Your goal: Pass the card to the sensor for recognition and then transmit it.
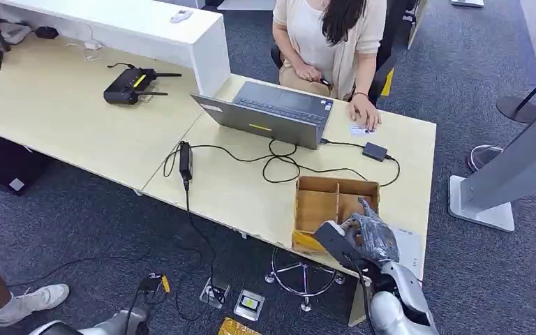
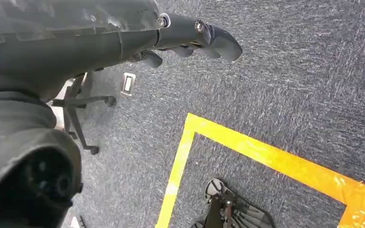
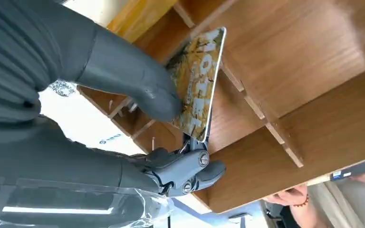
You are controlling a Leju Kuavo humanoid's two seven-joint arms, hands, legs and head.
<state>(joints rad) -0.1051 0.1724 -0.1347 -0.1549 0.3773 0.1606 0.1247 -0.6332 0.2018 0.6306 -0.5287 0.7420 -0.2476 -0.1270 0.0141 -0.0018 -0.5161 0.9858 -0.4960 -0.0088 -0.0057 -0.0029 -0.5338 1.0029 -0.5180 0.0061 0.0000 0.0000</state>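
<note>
right hand [image 3: 138, 114]: thumb [image 3: 133, 78] pressed on the printed face of the card [image 3: 198, 80], darker fingers [image 3: 190, 171] behind its lower edge; the card is pinched between them and tilted. the card sits over the tray [image 3: 304, 57], above its thin dividers, not lying flat in a compartment. in the head view the right hand [image 1: 366, 234] is at the tray's [image 1: 307, 209] near right corner.

left hand [image 2: 190, 35]: fingers slightly curled and close together, nothing in them, above grey carpet [image 2: 275, 85] with yellow tape [image 2: 266, 156].

beyond the tray on the desk [image 1: 230, 188]: a black cable [image 1: 279, 164], a small black box [image 1: 375, 151], a laptop [image 1: 269, 112]. a person's hand [image 1: 364, 112] rests on a white card [image 1: 360, 130] near the box.
</note>
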